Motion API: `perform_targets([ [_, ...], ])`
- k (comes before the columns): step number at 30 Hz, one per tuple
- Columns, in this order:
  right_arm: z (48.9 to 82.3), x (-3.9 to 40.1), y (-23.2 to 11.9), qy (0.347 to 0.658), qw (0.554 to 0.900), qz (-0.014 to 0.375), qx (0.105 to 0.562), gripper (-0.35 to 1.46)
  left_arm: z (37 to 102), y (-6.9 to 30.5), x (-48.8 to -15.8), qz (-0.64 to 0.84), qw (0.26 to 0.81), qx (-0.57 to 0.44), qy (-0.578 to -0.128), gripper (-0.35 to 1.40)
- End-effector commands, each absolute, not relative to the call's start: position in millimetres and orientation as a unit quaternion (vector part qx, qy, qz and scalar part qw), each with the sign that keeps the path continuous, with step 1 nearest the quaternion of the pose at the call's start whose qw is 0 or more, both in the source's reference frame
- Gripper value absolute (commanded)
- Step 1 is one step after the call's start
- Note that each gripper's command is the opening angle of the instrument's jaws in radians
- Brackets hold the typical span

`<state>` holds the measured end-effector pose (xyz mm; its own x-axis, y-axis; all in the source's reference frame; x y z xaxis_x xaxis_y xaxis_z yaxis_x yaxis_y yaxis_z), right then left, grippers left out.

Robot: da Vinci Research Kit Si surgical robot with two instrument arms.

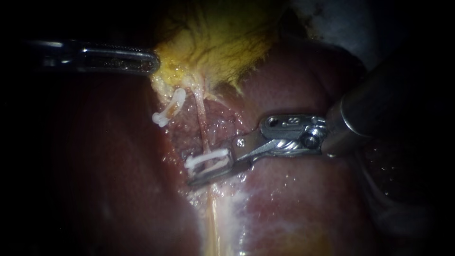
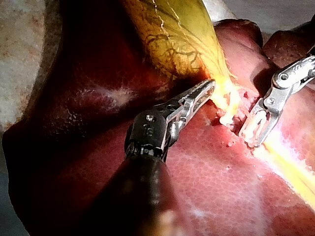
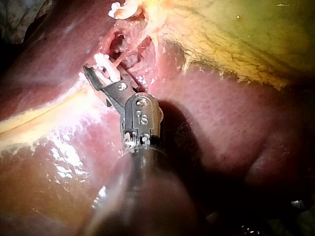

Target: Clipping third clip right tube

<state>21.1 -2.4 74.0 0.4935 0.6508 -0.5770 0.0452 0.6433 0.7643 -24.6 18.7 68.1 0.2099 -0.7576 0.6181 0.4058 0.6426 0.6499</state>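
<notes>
Closest to the lens, the right instrument (image 1: 194, 171) fills the frame's right side with its dark shaft. At upper left, the left instrument (image 1: 152, 61) has its steel jaws clenched on the yellow, veined edge of the gallbladder (image 1: 222, 38). Just below that edge a white clip (image 1: 167, 113) sits tilted. At centre the thin pink right tube (image 1: 201, 121) runs top to bottom. The right instrument's jaws grasp a second white clip (image 1: 208, 160) across it, long axis near level, open end pointing left, over glossy red liver (image 1: 294, 204).
</notes>
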Motion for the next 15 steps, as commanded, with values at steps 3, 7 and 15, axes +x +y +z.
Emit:
perform_targets([
  [3,73.9,21.0,-2.2,0.464,0.779,0.194,0.375,0.26,68.0,18.7,-24.6,-0.384,0.757,0.177,-0.498,-0.35],
  [7,73.9,21.0,-1.8,0.469,0.775,0.195,0.377,0.44,68.0,18.7,-24.6,-0.384,0.757,0.177,-0.498,-0.35],
  [15,74.3,20.7,0.0,0.509,0.743,0.204,0.384,0.56,68.0,18.7,-24.5,-0.384,0.757,0.177,-0.498,-0.35],
])
